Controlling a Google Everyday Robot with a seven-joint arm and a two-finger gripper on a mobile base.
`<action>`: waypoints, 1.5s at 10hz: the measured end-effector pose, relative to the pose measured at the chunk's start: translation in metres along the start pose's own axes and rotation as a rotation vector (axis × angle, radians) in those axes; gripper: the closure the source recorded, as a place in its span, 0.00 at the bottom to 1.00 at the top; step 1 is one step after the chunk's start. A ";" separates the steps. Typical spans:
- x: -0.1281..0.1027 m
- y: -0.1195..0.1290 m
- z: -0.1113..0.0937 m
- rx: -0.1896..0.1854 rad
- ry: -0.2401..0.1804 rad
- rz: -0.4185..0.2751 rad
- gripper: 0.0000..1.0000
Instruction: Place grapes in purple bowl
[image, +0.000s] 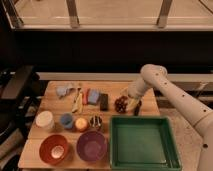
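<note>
The grapes (120, 104), a small dark maroon bunch, lie on the wooden table (55, 107) at its back right. The gripper (132, 105) on the white arm hangs right beside the grapes on their right, low over the table. The purple bowl (91, 145) sits at the table's front, left of the green tray, with nothing in it.
A green tray (143, 142) fills the front right. An orange-red bowl (54, 148) stands left of the purple bowl. A white cup (44, 120), a blue cup (66, 120), an orange item (80, 123) and a small tin (96, 121) stand in a row. Sponges and utensils lie at the back.
</note>
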 end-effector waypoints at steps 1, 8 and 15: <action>0.000 -0.004 0.009 -0.005 -0.002 0.000 0.31; 0.018 -0.008 0.051 -0.036 -0.033 0.047 0.34; 0.019 -0.001 0.018 0.014 -0.044 0.050 0.98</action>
